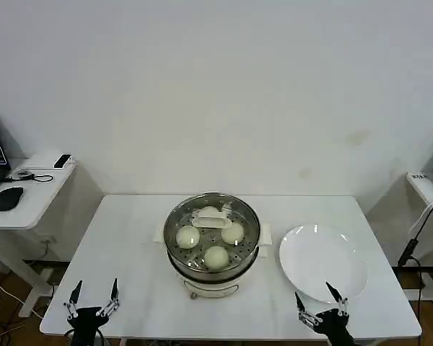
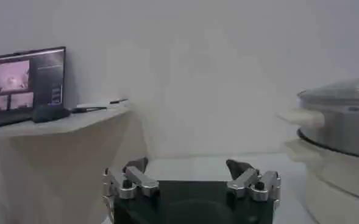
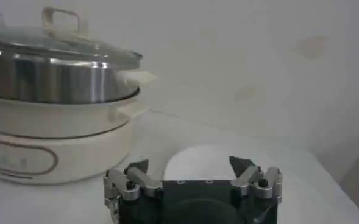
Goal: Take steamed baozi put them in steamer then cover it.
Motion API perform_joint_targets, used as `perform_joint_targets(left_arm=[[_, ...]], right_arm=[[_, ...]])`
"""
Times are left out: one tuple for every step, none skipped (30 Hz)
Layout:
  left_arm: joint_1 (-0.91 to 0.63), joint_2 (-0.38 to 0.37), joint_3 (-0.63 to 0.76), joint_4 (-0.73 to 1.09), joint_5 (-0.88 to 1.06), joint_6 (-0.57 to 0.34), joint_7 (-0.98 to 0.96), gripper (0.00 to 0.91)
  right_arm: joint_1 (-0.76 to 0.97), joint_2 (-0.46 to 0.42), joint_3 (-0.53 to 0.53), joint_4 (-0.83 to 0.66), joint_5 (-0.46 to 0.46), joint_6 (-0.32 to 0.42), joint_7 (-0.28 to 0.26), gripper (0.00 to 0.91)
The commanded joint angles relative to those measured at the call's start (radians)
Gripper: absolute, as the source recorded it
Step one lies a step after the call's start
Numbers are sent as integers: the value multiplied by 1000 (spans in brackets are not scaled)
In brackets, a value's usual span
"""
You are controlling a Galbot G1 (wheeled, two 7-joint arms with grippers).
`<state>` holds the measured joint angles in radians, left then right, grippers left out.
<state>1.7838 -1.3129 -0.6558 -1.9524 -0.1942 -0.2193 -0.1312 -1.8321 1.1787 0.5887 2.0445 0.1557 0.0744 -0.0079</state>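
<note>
At the near edge of the white counter (image 1: 130,238) two pincers wait, both spread wide and holding nothing: the left pincer (image 1: 94,294) by the near left corner, the right pincer (image 1: 322,298) by the near right corner, its dark fingertips just short of a flat, round, glossy white plate (image 1: 322,261) that lies bare toward the right edge. In the left wrist view the left pincer (image 2: 190,171) shows metal knuckles and black tips well apart over the counter top; the right wrist view shows the right pincer (image 3: 189,169) the same way, with the plate (image 3: 197,163) just beyond it. Midway across the counter stands the steamer (image 1: 212,245), a large round pot with a shiny stainless-steel wall, cream-white side handles and a cream-white base. Inside it, on the perforated steel tray, sit the steamed baozi (image 1: 216,256), smooth cream-white round buns: one toward the near rim, one on each side, and a fourth toward the far rim, partly hidden. The cover (image 1: 212,216), a clear glass lid with a metal rim and a cream-white bar handle, rests on top of the steamer, closing it; the buns show through the glass. In the right wrist view the cover (image 3: 57,45) sits level on the steel wall.
</note>
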Motion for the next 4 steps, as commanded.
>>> perform_joint_targets(left_arm=[[48,-22,-3,-17,18,6,15,907],[49,-23,-6,-18,18,9,16,907],[50,-22,-9,-19,18,15,21,907],[54,-22,-10,-19,18,21,29,907]], right_arm=[[-9,-40,-27,12,-1,-19,53,907],[-10,-41,-26,12,-1,-23,52,907],[-12,-41,-24,13,0,-23,48,907],[-13,-40,-23,13,-1,-22,40,907]])
